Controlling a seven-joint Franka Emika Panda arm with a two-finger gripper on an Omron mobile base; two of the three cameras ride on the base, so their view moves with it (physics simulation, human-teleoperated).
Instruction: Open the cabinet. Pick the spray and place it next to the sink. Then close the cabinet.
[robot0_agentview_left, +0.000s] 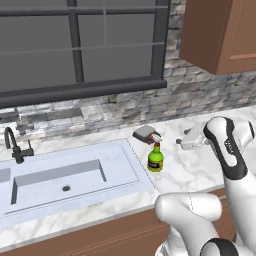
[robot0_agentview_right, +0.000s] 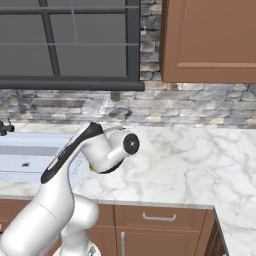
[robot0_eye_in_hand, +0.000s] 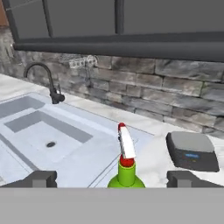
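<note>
The spray (robot0_agentview_left: 156, 157), a small green bottle with a white trigger and red tip, stands upright on the marble counter just right of the sink (robot0_agentview_left: 75, 172). In the hand view the spray (robot0_eye_in_hand: 126, 168) rises between my two fingertips, which stand wide apart on either side without touching it. My gripper (robot0_eye_in_hand: 113, 178) is open and holds nothing. From the left base view the gripper (robot0_agentview_left: 181, 141) hovers right of the bottle, a little above it. The brown cabinet (robot0_agentview_right: 210, 40) hangs on the wall at the upper right, and its door looks shut.
A flat dark grey device (robot0_eye_in_hand: 192, 151) lies on the counter behind and right of the spray. A dark curved faucet (robot0_eye_in_hand: 43, 81) stands at the sink's far rim. Stone backsplash and a dark-framed window (robot0_agentview_left: 80, 45) run behind. Drawer fronts (robot0_agentview_right: 160, 217) sit below the counter.
</note>
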